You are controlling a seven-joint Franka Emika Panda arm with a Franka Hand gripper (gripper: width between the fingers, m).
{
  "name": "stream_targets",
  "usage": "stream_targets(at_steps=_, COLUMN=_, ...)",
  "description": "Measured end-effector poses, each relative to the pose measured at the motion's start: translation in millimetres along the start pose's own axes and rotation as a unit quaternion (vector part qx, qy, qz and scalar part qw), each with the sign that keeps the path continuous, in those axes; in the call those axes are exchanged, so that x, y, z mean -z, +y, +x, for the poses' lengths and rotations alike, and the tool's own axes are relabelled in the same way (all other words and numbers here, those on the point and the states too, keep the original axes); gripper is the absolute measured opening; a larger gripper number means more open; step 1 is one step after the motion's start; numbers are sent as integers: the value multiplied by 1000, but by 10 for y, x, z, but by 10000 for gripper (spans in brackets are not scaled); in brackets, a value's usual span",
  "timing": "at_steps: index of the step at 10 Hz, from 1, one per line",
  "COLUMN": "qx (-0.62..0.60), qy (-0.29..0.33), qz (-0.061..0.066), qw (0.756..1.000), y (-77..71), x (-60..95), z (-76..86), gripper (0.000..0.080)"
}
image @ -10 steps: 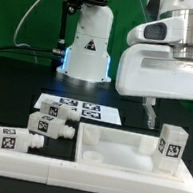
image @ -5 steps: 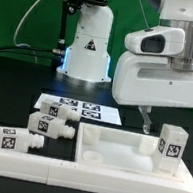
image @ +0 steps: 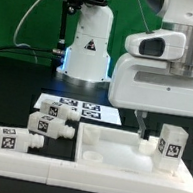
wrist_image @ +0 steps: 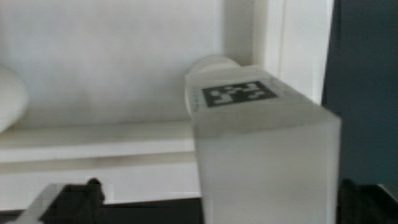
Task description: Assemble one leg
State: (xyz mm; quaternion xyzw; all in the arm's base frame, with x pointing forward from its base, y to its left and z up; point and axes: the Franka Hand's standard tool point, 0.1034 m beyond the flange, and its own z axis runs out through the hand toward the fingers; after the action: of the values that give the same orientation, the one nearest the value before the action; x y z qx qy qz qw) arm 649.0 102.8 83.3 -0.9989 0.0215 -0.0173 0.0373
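Hand [image: 152,132] hangs released, fingers spread either side of the leg [image: 170,147]. We see the leg upright inside the white panel [image: 105,146], at the exterior view's right end.

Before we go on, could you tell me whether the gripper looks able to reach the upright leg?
Probably yes: the gripper hangs open just above the leg, nothing lies between them, and the wrist view shows the leg between its fingers.

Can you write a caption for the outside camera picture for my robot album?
The robot's open gripper reaches down around an upright white leg at the tray-like panel.
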Motion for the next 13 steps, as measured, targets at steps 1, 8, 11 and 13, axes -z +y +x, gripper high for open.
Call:
stream_targets(at_steps=1, qx=0, qy=0, qz=0, qw=1000, y=3, x=-4, z=-1, gripper=621)
stream_targets(at_steps=8, qx=-322, qy=0, qz=3, qw=947, y=52, x=-23, z=9, gripper=282)
stream_targets(at_steps=11, qx=-546, qy=3, qz=25, qw=838, y=124, x=-40, z=-36, gripper=282)
stream_targets(at_steps=13, qx=-612, qy=-3, qz=39, qw=790, y=165, x=-42, z=-56, gripper=284)
